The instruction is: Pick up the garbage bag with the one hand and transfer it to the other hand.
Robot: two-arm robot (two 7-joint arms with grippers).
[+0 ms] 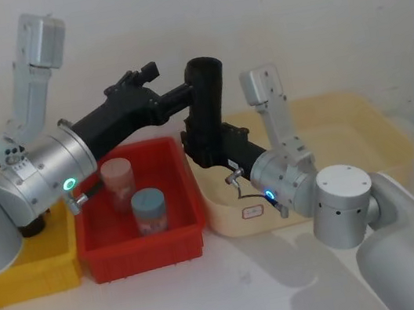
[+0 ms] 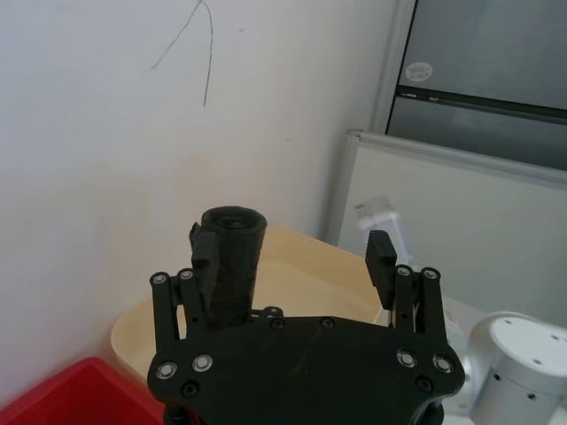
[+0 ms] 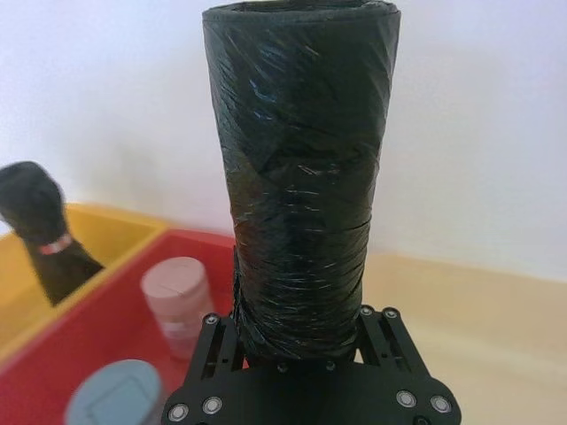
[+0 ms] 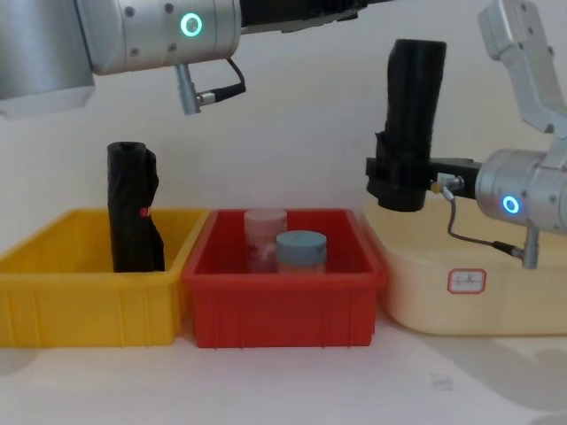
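Note:
The garbage bag, a tall black glossy roll, is held upright in the air over the edge of the cream bin. My right gripper, on the blue-ringed arm, is shut on its lower part; its fingers clamp the roll's base. From the side, the garbage bag rises above that right gripper. My left gripper, on the green-ringed arm, is level with the bag's top. It is open, with the bag standing close to one of its fingers.
A yellow bin holds another black roll with a red spot. Beside it, the red bin holds a pink-lidded jar and a blue-lidded jar. The cream bin is on the right. A wall stands close behind.

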